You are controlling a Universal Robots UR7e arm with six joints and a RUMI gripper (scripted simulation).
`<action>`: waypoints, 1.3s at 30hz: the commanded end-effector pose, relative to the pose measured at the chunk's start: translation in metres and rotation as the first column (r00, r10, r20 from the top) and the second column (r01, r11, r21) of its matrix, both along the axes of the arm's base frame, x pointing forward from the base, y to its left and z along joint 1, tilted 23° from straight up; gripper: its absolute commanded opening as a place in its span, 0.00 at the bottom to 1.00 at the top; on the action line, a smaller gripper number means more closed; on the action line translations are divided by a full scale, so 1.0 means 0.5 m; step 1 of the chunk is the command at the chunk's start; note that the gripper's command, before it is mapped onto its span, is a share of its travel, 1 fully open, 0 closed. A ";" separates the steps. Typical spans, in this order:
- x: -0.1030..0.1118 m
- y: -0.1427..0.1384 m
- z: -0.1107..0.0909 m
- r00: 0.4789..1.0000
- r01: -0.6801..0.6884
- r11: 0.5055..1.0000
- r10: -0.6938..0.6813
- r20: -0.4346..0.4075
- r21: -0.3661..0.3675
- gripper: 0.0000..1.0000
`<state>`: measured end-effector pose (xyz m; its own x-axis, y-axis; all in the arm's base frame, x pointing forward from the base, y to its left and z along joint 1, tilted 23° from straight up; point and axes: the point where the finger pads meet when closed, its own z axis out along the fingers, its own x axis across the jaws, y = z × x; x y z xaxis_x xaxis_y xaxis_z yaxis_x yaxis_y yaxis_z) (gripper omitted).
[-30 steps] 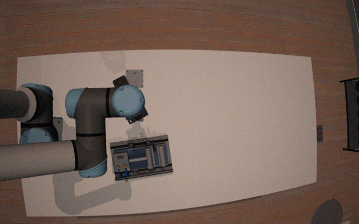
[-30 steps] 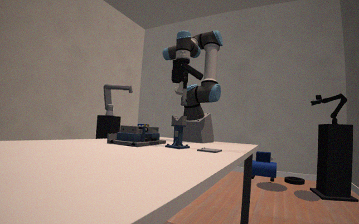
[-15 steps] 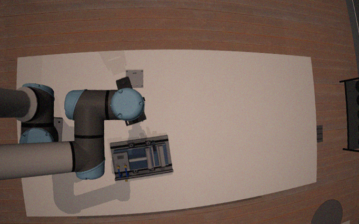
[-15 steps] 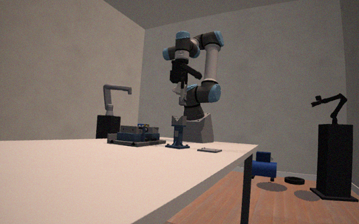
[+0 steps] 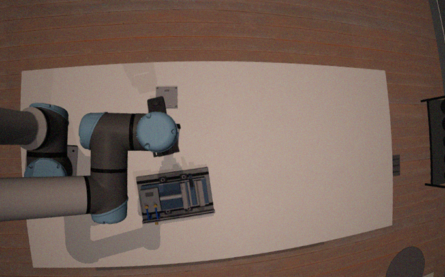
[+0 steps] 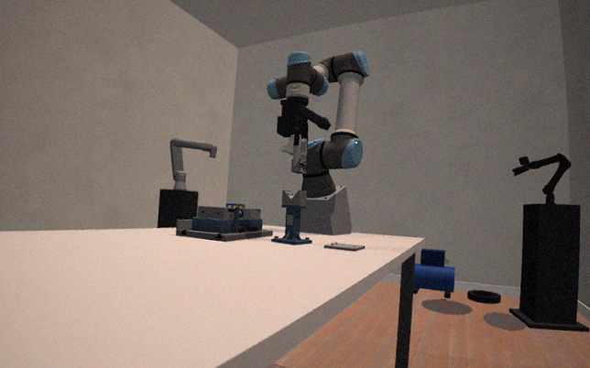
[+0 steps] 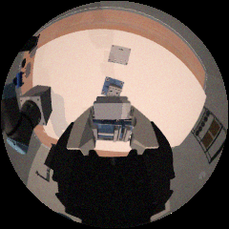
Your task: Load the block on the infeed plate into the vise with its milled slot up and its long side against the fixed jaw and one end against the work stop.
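My gripper (image 6: pixel 298 165) (image 7: pixel 112 106) is shut on the part (image 7: pixel 112 107), a grey block held between the two fingers. It hangs well above the V-block (image 6: pixel 295 200) (image 7: pixel 114 86), which stands on a blue post on the table. The infeed plate (image 5: pixel 167 95) (image 6: pixel 344 246) (image 7: pixel 119 53) lies bare beyond the V-block. The vise (image 5: pixel 176 194) (image 6: pixel 223 222) stands open on the table to one side of the V-block. In the overhead view the arm's wrist hides the gripper, the part and the V-block. I cannot tell which way the part's slot faces.
The robot's base (image 6: pixel 326 212) stands at the table's end behind the V-block. A second small arm on a black box (image 6: pixel 177 204) stands beyond the vise. A black pedestal with an arm (image 6: pixel 547 265) and a blue cylinder (image 6: pixel 433 277) are off the table.
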<state>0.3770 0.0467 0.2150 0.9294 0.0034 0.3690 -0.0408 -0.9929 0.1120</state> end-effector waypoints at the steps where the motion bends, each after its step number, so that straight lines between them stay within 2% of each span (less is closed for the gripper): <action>1: 0.000 -0.003 0.001 0.999 0.032 0.999 -0.032 0.006 0.012 0.00; 39: -0.002 -0.021 0.003 0.978 0.204 0.976 -0.206 0.024 0.083 0.00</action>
<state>0.3759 0.0371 0.2157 0.8989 -0.2031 0.3883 -0.2341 -0.9716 0.0338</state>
